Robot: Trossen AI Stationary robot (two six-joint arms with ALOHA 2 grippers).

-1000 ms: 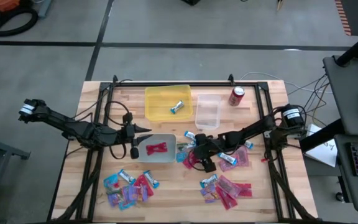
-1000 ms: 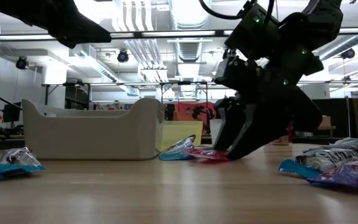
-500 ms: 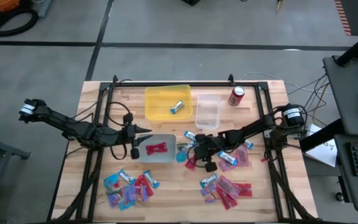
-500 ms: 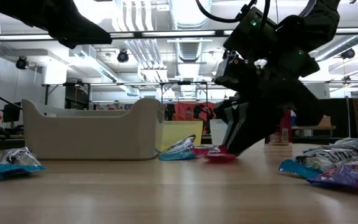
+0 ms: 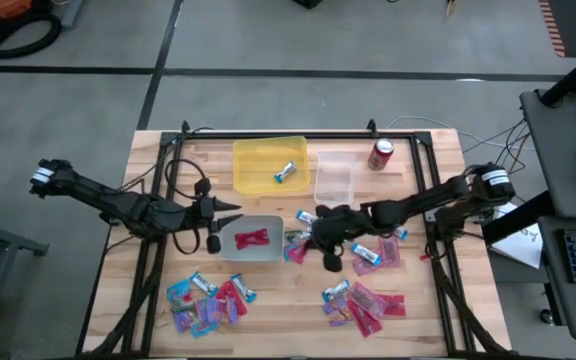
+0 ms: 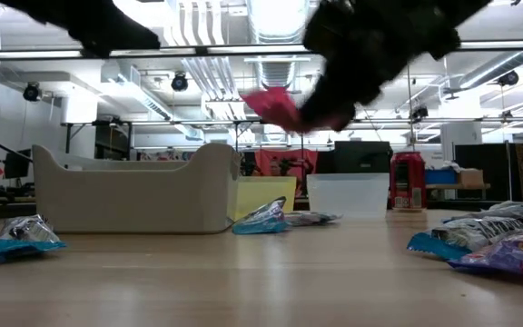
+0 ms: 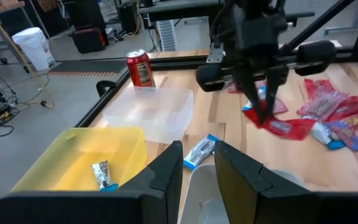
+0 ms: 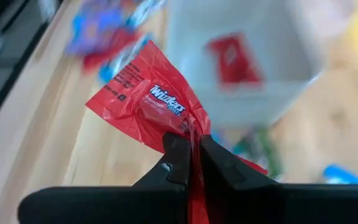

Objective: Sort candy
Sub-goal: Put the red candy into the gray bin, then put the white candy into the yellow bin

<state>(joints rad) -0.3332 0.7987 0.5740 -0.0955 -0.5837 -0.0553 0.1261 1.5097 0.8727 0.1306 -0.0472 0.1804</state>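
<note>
My right gripper [image 5: 306, 246] hangs above the table just right of the grey bin [image 5: 230, 252], shut on a red candy packet [image 8: 157, 102]. The low view shows that packet [image 6: 271, 104] high above the tabletop. Another red packet [image 5: 253, 237] lies in the grey bin. The yellow bin [image 5: 248, 150] holds a blue-and-silver bar [image 5: 285, 172]. My left gripper [image 7: 197, 168] hovers at the grey bin's left edge, open, with nothing between its fingers. Loose candy lies in heaps near left [image 5: 206, 300] and near right [image 5: 363, 305]. My right gripper pinches one end of the red packet [image 8: 182, 127] between its two fingertips [image 8: 173, 152]. The fingers come slanting down from the table's right side. The rest of the packet sticks out past the fingertips, lifted clear of the table.
A clear bin [image 5: 334, 180] stands right of the yellow one, with a red soda can [image 5: 381, 153] beyond it at the far right. More candy [image 5: 378, 252] lies under and beside my right arm. A black frame [image 5: 438, 250] runs along the table's sides.
My right gripper has shut on the red packet that lay on the table and has risen with it, rolling at the wrist. The packet is now lifted clear, well above the tabletop.
</note>
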